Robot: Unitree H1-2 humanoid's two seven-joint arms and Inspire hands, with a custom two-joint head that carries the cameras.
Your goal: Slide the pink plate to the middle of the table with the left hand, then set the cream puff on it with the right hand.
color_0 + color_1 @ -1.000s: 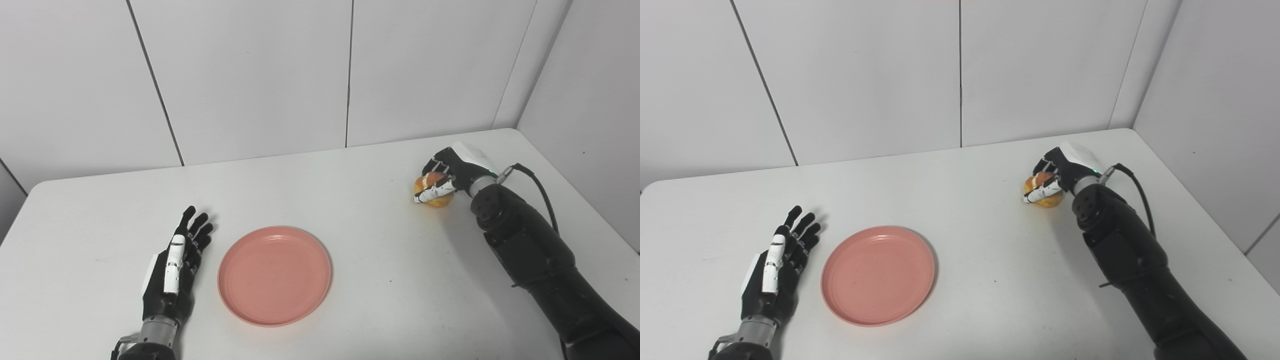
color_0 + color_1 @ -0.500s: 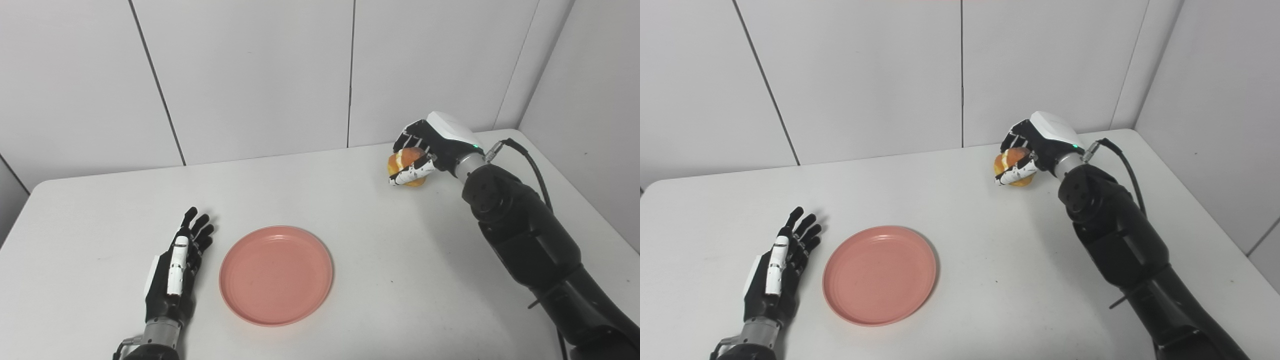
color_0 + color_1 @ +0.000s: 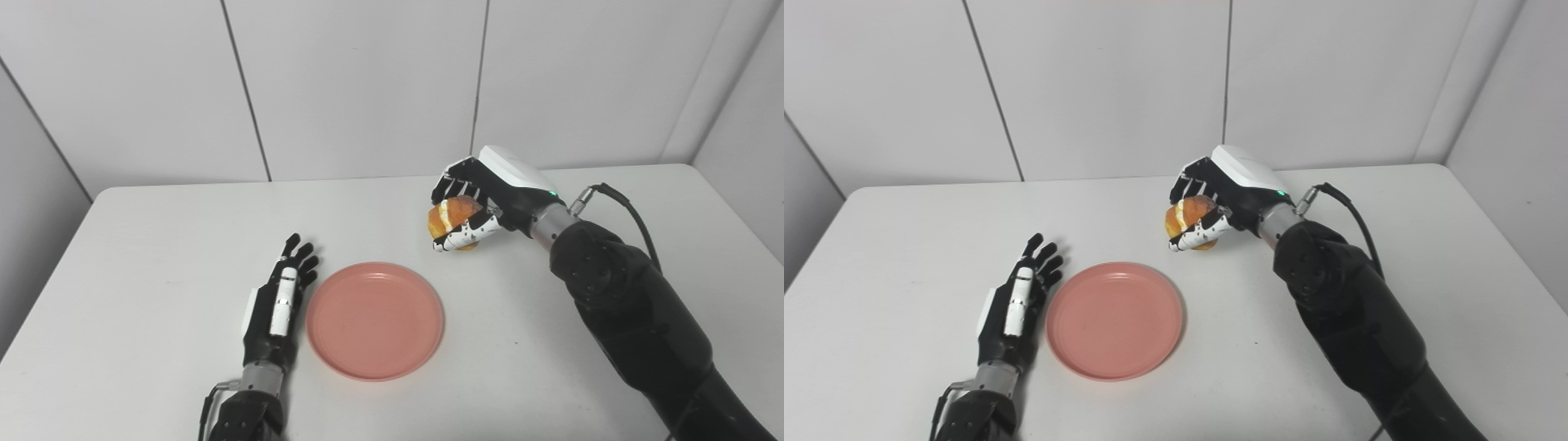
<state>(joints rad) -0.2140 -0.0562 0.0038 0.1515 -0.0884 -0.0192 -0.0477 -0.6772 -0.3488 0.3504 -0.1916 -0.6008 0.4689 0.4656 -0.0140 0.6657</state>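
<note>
The pink plate (image 3: 375,320) lies flat near the middle of the white table (image 3: 153,245), with nothing on it. My left hand (image 3: 277,304) rests open on the table just left of the plate's rim, fingers stretched forward. My right hand (image 3: 484,196) is shut on the golden cream puff (image 3: 448,215) and holds it in the air above the table, beyond the plate's far right edge. Fingers and thumb wrap the puff from above and below, so only its left side shows.
White wall panels (image 3: 367,86) stand right behind the table's far edge and close it off on the right. A black cable (image 3: 631,211) loops off my right wrist. The table's left edge runs diagonally at the picture's left.
My right hand has lifted the cream puff off the table at the far right and carried it left toward the plate. The camera has turned left. The plate stays put, but my left hand has moved right, closer to its rim.
</note>
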